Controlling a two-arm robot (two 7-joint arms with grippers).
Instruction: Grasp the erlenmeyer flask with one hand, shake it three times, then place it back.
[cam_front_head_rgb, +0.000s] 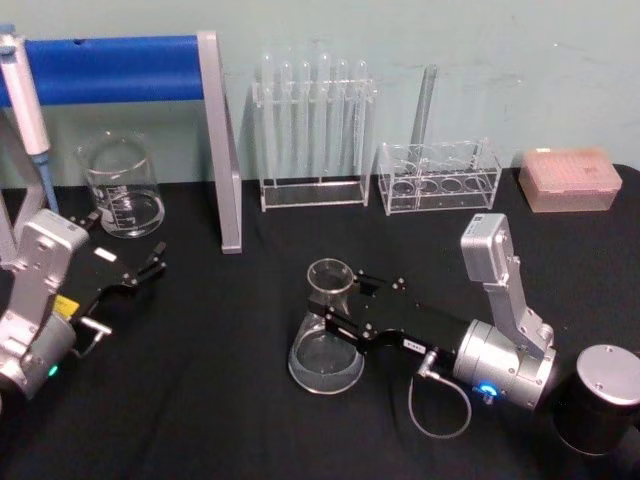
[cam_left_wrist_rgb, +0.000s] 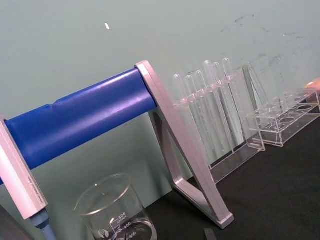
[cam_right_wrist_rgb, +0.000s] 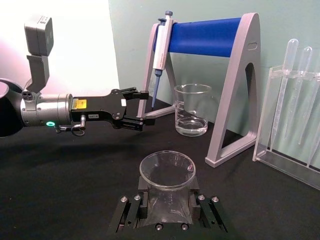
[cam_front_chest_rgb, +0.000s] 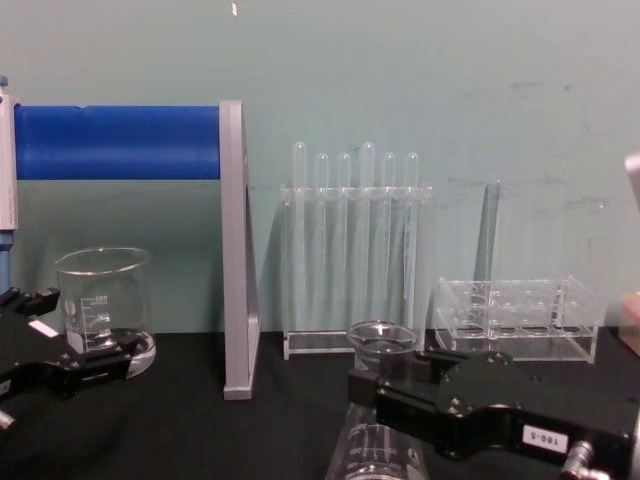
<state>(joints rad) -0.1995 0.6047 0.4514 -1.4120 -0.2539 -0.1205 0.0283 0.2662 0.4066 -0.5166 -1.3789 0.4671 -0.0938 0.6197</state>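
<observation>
LAB BENCH: My right claw (cam_front_head_rgb: 337, 298) has closed on the neck of the erlenmeyer flask (cam_front_head_rgb: 325, 345), one black finger pressed to the glass on each side just under the flared rim. The flask stands upright near the middle of the black table (cam_front_head_rgb: 230, 420), somewhat toward the front edge, and its wide base looks to be resting on the cloth, though I cannot be sure it touches. My right arm reaches in from the table's front right corner.

My left claw (cam_front_head_rgb: 155, 262) hangs low by the left edge, its fingers parted and holding nothing, well apart from the flask. Just beyond it, toward the back left corner, stands a straight-sided glass beaker (cam_front_head_rgb: 122, 190) under the blue bar of a pipette stand (cam_front_head_rgb: 218, 140). Along the back edge a clear rack of test tubes (cam_front_head_rgb: 312, 130) stands upright, with a lower clear rack (cam_front_head_rgb: 440, 180) beside it on the right.
</observation>
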